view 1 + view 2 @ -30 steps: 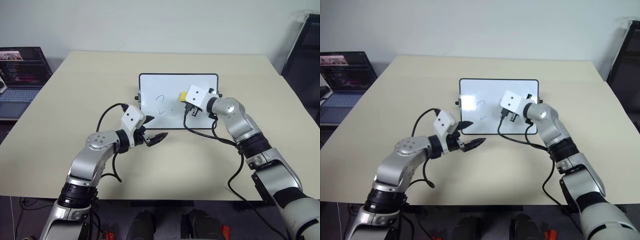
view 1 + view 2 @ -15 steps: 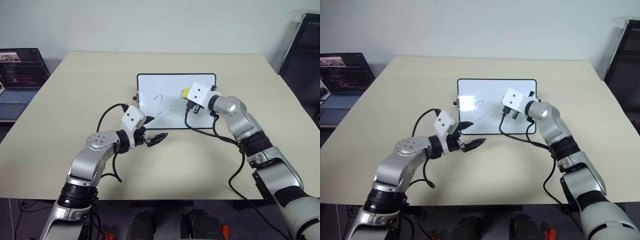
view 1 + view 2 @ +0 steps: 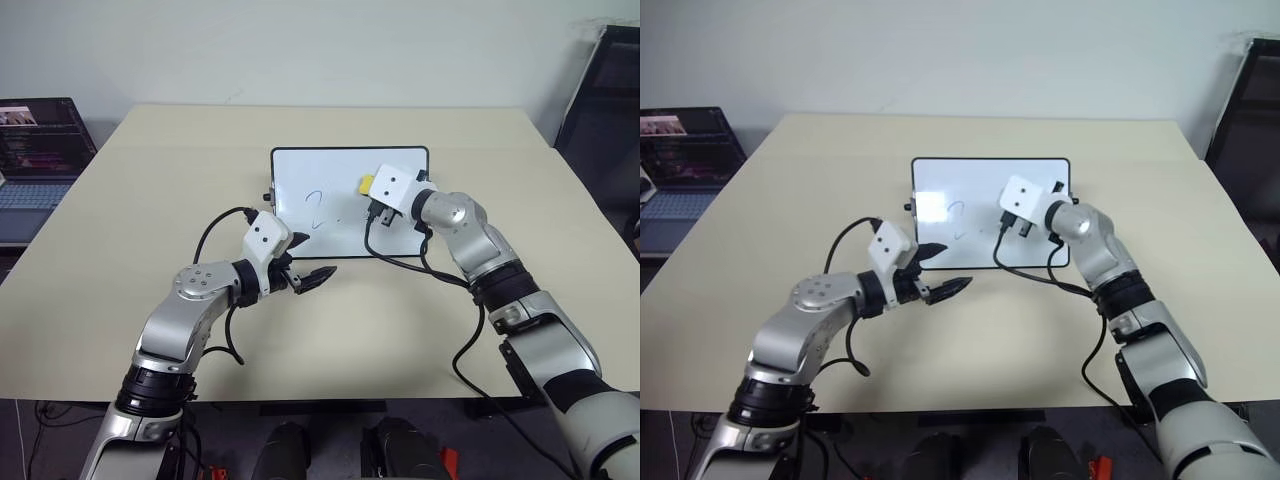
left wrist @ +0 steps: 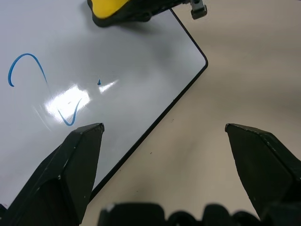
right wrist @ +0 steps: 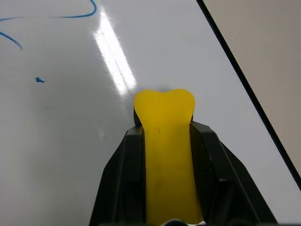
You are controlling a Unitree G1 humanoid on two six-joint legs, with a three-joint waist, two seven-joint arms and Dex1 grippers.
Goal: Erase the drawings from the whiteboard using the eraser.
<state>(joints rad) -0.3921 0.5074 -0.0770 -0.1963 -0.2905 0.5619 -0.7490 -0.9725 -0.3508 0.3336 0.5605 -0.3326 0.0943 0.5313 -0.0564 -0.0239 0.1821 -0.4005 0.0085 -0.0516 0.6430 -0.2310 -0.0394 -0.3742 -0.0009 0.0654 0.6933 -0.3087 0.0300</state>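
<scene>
Under both arms lies a pale desk (image 3: 120,230) by a light wall, with a laptop (image 3: 40,140) past the left pincer's (image 3: 312,278) outer side and the whiteboard (image 3: 310,175) flat just ahead of that pincer. The left pincer hangs spread wide over the desk at the board's near edge, with the drawings (image 4: 44,87), a blue "2" and a dot, just ahead of its fingers. The right pincer (image 5: 164,125) is pinching the eraser (image 5: 165,155), and the yellow block's tip sits over the white board beside the dot.

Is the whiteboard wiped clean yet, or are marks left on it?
Not clean. The whiteboard carries drawings: a blue "2"-like scribble and a dot.
</scene>
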